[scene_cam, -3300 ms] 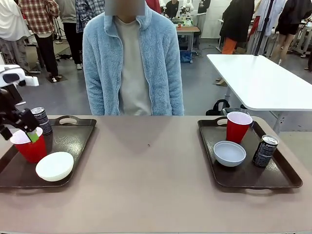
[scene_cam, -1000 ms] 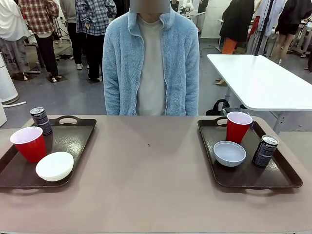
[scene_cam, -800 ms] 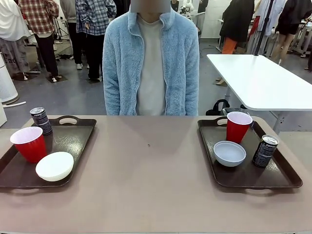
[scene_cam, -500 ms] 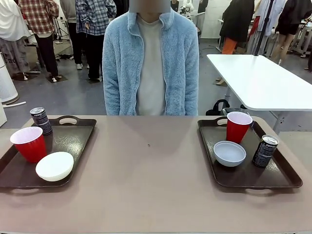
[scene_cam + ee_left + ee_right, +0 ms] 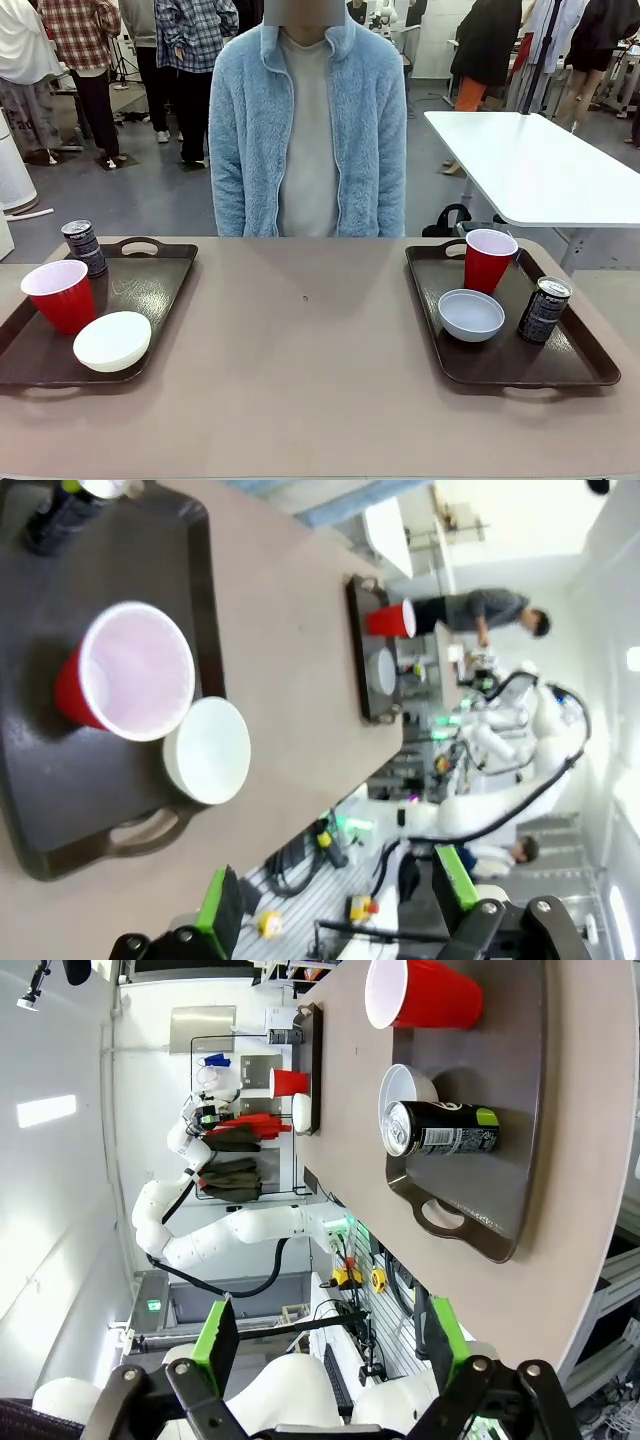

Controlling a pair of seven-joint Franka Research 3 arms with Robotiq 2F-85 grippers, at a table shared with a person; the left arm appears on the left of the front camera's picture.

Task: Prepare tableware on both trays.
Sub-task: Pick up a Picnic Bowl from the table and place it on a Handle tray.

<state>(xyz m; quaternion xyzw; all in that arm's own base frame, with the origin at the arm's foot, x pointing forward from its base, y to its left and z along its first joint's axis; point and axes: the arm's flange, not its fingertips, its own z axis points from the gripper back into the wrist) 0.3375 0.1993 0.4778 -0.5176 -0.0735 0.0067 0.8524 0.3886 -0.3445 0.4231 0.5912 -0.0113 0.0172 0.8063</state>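
The left gripper (image 5: 335,905) stands open with nothing between its green pads (image 5: 219,912), raised off the near edge of the table (image 5: 310,350). Below it lies the left tray (image 5: 40,810), which carries a red cup (image 5: 125,672) with a white inside, a white bowl (image 5: 207,750) just beside the cup, and a dark can (image 5: 62,510) at the tray's far end. The right gripper (image 5: 330,1345) is open too and holds nothing. Under it the right tray (image 5: 515,1110) carries a red cup (image 5: 425,995), a pale grey bowl (image 5: 405,1090) and a dark can (image 5: 440,1128) with a green band. The can overlaps the bowl in this view.

In the front view, the two trays lie well apart at the table's ends. White writing shows on the right can, but it is too small to read. A person in a light blue fleece jacket (image 5: 305,130) stands at the far side, between the trays.
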